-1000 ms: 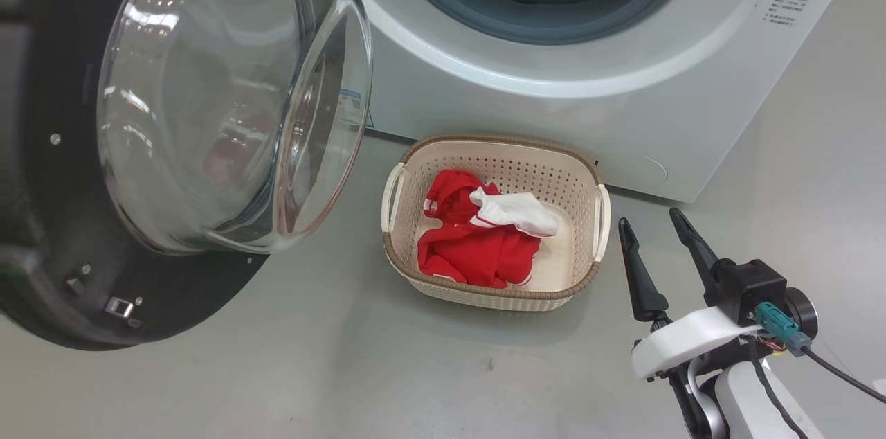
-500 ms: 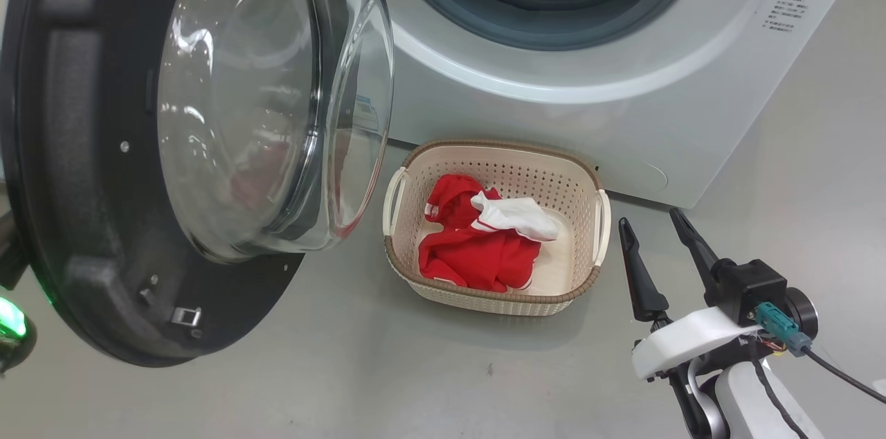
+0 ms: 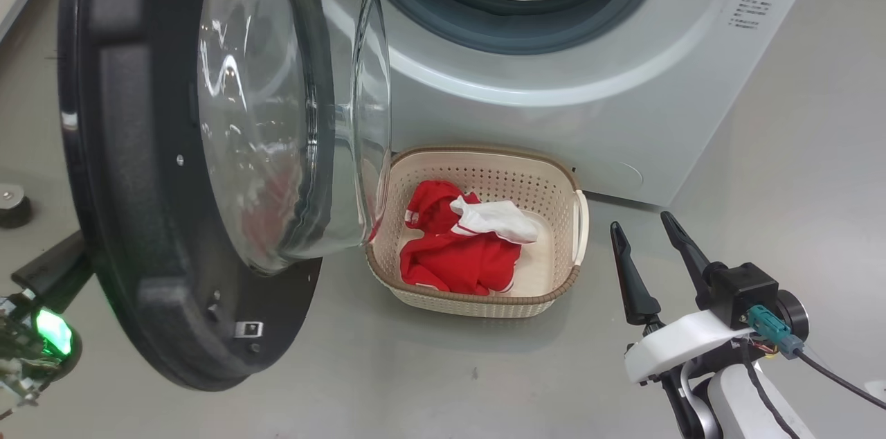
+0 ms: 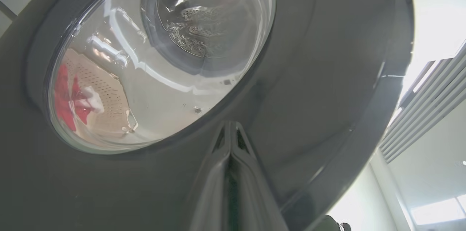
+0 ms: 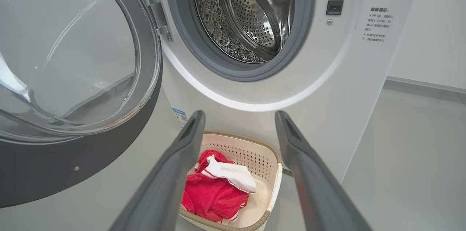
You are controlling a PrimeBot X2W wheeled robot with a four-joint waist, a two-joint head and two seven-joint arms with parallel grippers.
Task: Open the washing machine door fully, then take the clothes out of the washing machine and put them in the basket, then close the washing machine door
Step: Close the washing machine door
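Now my left pincer (image 4: 230,133) sits closed against the washing machine door (image 3: 124,148); right pincer (image 3: 640,224) wide open, empty.

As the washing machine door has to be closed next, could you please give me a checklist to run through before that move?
1. Clothes in the basket: ok.
2. Drum free of cloth: ok in the part seen.
3. Left gripper shut, fingers at the washing machine door's outer face: ok; contact cannot tell.
4. Right gripper out of the door's path: ok, open, right of the basket.
5. Glass bowl clears the basket rim: cannot tell.
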